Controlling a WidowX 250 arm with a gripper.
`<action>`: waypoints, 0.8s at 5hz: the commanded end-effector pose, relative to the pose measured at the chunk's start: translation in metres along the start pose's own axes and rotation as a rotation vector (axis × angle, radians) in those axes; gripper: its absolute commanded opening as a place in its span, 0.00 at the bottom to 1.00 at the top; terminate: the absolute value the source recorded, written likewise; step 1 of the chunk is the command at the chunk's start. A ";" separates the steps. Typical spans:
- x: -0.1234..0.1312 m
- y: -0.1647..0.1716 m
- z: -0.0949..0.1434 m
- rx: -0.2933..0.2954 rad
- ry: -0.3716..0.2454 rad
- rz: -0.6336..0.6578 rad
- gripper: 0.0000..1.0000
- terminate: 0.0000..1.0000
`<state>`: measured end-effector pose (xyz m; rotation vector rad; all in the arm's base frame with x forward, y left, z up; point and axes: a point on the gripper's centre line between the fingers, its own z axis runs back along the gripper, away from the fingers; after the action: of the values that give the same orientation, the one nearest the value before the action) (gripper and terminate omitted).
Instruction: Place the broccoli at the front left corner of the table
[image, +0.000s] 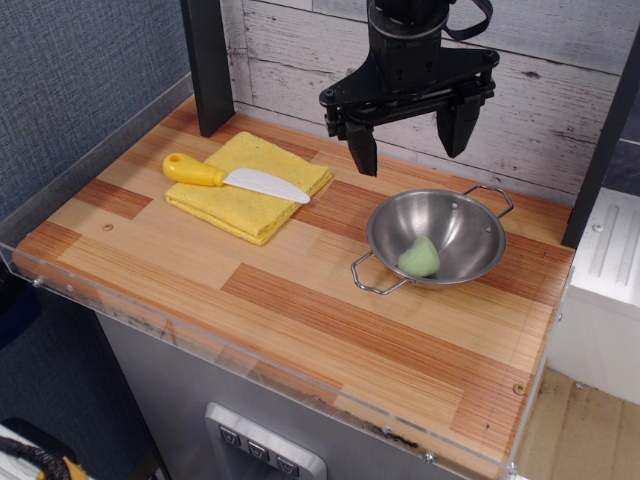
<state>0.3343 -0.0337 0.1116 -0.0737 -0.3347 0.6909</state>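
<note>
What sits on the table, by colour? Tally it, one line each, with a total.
Yellow: 2, the cloth and the knife, which has a yellow handle and a white blade
Silver: 1, the steel bowl
Pale green: 1, the broccoli inside the bowl
Total: 4

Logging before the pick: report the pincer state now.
Pincer: open, holding nothing, raised above the steel bowl with the broccoli inside.
</note>
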 end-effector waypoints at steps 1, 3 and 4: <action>0.000 0.000 0.000 0.000 0.000 0.000 1.00 0.00; -0.003 -0.017 -0.014 0.026 -0.003 -0.074 1.00 0.00; -0.009 -0.020 -0.025 0.030 -0.009 -0.094 1.00 0.00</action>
<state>0.3464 -0.0540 0.0759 -0.0108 -0.3022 0.6023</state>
